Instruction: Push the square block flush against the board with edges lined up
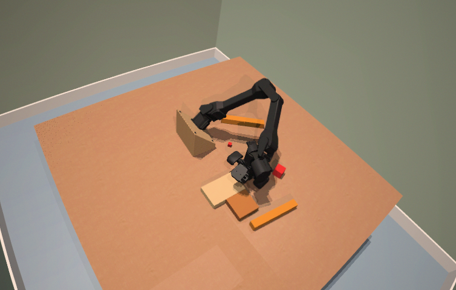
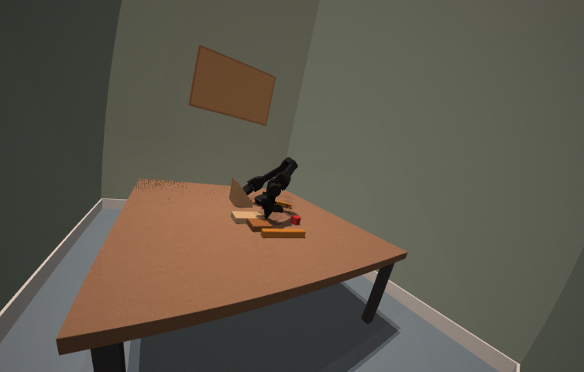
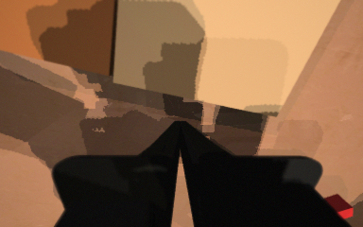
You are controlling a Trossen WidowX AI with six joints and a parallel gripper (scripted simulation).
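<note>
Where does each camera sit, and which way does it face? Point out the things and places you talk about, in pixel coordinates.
Top: high above, looking steeply down at the tabletop [image 1: 122,186]; whole arm visible.
Exterior: beyond a table corner, looking across toward the walls; small arm visible.
Wrist: on the arm, looking past the gripper's shut fingers.
Top and exterior share the orange bars [image 1: 273,214] [image 2: 283,233].

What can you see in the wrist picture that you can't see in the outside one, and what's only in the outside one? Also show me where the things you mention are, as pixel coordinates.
Only wrist: the narrow gap between the black fingers, which look shut.

Only exterior: the brown panel on the wall [image 2: 231,85], the wedge-shaped stand [image 2: 238,195], the table's legs [image 2: 377,294] and two orange bars [image 2: 283,232] [image 2: 283,204].

Both: the pale board [image 2: 240,216] [image 3: 245,61], the brown square block [image 2: 258,224] [image 3: 77,28], and a red block, though I can't tell whether it's the same one.
</note>
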